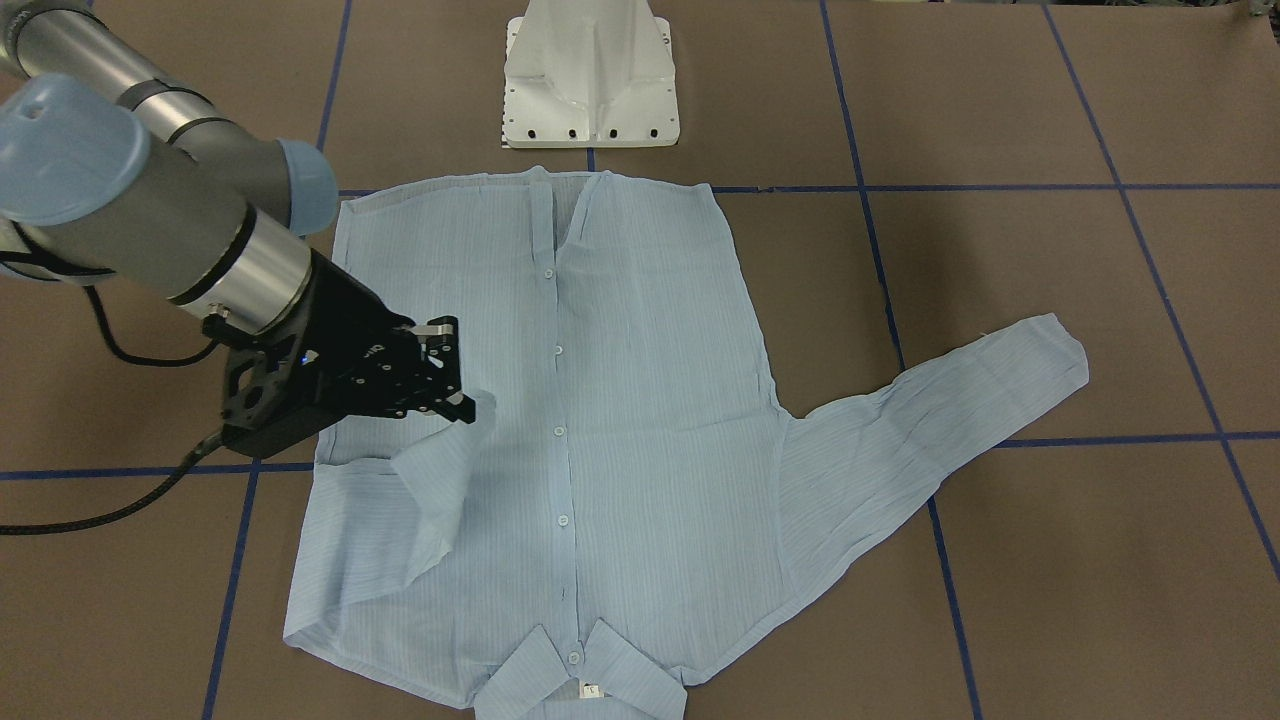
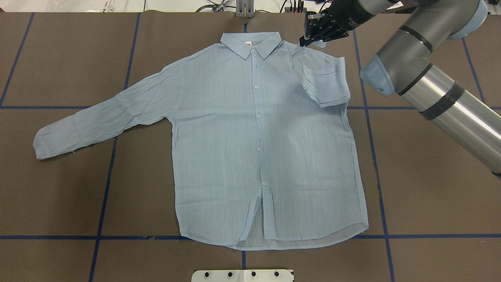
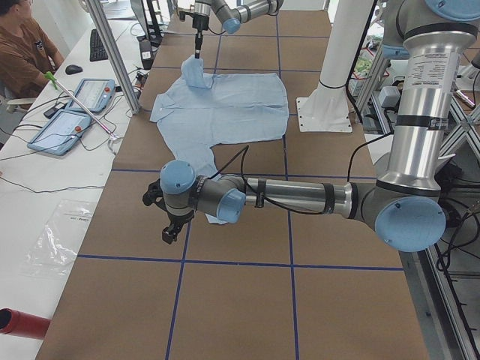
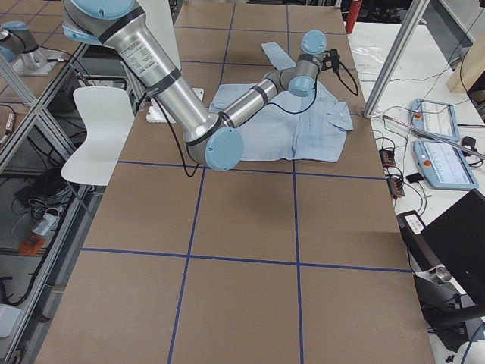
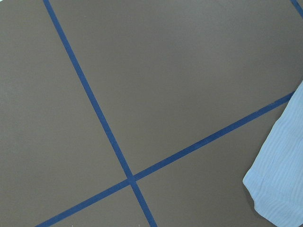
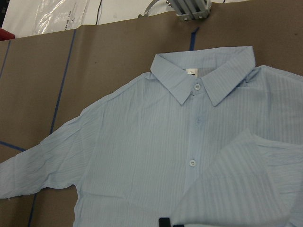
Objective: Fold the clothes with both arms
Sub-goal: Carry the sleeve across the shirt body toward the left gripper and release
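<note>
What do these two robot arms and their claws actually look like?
The right arm and left arm are silver-grey tubes with light-blue caps at the joints and black cables alongside. The right gripper and left gripper are black; the right shows two fingers.

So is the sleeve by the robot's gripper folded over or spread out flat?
Folded over. The sleeve lies doubled onto the shirt front, its end lifted in the right gripper; the other sleeve lies spread flat.
</note>
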You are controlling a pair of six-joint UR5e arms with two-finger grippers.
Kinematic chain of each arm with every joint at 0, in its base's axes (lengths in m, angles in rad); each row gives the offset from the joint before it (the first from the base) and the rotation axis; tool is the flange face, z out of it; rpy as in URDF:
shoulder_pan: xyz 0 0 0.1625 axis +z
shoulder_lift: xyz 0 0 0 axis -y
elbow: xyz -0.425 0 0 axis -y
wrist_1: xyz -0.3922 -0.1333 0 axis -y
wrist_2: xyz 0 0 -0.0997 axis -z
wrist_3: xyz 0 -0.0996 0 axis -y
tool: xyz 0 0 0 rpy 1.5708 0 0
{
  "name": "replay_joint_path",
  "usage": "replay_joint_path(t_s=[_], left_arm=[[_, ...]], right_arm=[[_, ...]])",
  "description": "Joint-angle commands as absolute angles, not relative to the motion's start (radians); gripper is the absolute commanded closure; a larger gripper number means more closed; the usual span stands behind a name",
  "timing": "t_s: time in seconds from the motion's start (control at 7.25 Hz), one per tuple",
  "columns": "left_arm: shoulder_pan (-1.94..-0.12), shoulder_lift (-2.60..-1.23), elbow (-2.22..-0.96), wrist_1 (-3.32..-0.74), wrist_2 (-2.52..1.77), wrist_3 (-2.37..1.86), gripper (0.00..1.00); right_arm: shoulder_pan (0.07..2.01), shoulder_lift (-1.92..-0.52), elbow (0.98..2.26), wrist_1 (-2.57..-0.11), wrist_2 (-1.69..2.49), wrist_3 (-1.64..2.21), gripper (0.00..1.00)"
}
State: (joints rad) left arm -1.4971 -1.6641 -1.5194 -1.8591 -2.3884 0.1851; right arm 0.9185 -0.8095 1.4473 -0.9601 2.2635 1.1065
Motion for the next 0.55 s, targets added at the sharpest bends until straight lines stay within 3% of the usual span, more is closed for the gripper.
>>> replay_joint_path(t_s=[0.0, 0.41], left_arm=[[-1.496, -1.661, -1.514, -1.859, -2.388, 0.186, 0.01], [-1.496, -1.66, -1.497, -1.859, -2.388, 0.189, 0.01]], right_arm=[[0.792, -0.72, 1.36, -0.96, 2.088, 1.111, 1.0], [0.691, -0.58, 1.147, -0.959, 2.005, 1.1, 1.0]])
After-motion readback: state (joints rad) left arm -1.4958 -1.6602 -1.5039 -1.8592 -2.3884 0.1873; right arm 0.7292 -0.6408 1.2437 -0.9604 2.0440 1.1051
